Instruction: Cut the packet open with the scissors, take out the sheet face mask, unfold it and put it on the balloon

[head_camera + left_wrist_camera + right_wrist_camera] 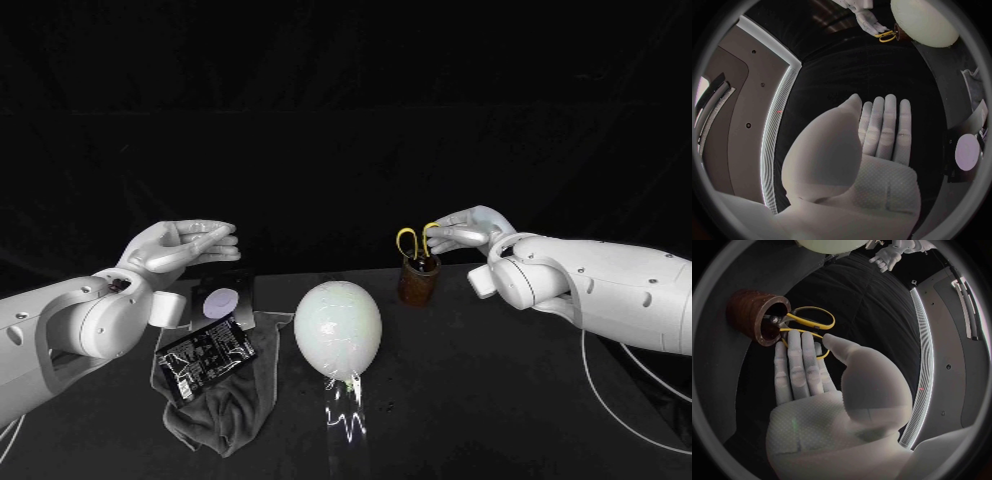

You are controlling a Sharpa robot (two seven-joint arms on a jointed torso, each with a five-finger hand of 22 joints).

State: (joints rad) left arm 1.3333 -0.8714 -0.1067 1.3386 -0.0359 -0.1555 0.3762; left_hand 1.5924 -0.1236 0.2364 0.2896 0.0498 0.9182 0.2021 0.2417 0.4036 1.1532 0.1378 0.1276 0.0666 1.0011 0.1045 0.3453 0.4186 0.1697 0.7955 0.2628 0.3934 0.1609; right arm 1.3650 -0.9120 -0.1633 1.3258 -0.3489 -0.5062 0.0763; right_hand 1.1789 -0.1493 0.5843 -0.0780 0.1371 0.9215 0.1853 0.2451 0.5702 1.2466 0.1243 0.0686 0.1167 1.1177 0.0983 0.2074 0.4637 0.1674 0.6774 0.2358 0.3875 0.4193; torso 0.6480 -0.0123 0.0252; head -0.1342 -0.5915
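Yellow-handled scissors in the brown cup touch the outstretched fingers of my open right hand; my left hand hovers open above the black bench.

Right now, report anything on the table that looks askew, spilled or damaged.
Nothing looks spilled or damaged. Only the black packet lies askew, on a rumpled grey cloth beside the balloon. The scissors stand handles-up in the brown cup.
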